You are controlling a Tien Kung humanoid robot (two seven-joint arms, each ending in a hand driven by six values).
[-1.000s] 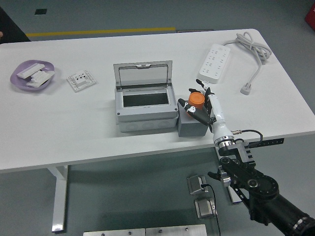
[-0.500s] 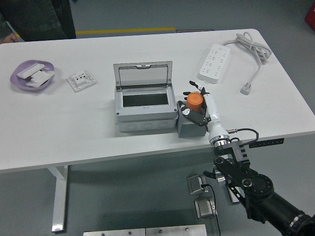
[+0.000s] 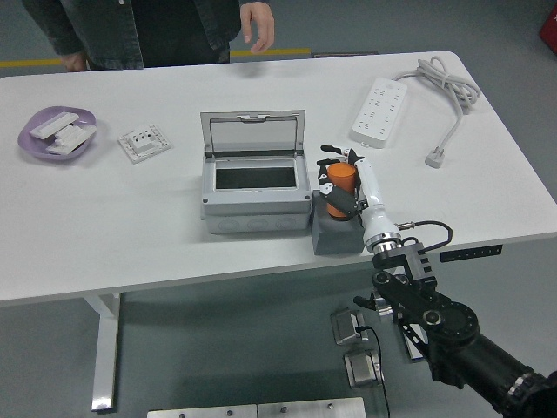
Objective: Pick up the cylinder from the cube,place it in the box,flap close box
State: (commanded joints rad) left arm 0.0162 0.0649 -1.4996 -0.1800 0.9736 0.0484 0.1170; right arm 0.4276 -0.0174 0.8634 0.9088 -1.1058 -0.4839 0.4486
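A white surface [image 3: 130,226] over a grey floor carries everything. The orange cylinder [image 3: 341,181] sits pinched inside the right hand [image 3: 346,185], whose fingers [image 3: 329,160] curl around it, just above the grey cube [image 3: 339,231]. To the fingers' left, close by, the grey box [image 3: 258,185] stands open, flap [image 3: 253,132] upright behind its opening. A good carry would lift clear of the box wall before crossing left, then lower straight in. The near edge lies just this side of the fingers; a person's hand [image 3: 258,24] hangs well beyond.
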